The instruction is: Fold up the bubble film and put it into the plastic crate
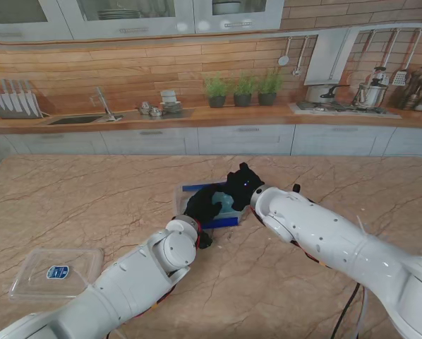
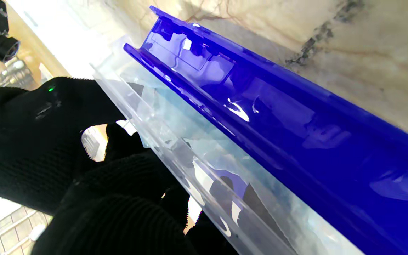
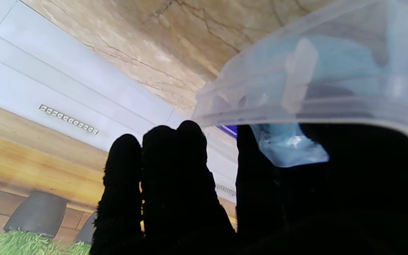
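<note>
Both my white forearms reach in from the near corners toward the clear plastic crate with blue rims [image 1: 228, 220] at the middle of the marble surface [image 1: 91, 205]. Pale blue bubble film [image 1: 224, 203] already lies bunched inside it, so I judge the folding done and the placing nearly finished; only tucking down and letting go seem left. My black-gloved left hand [image 1: 200, 205] sits over the crate's near-left part, my black-gloved right hand [image 1: 240, 185] over its far-right rim. Whether either is pinching film or just pressing it, I cannot tell. A clear plastic lid [image 1: 56, 272] lies well apart, left.
</note>
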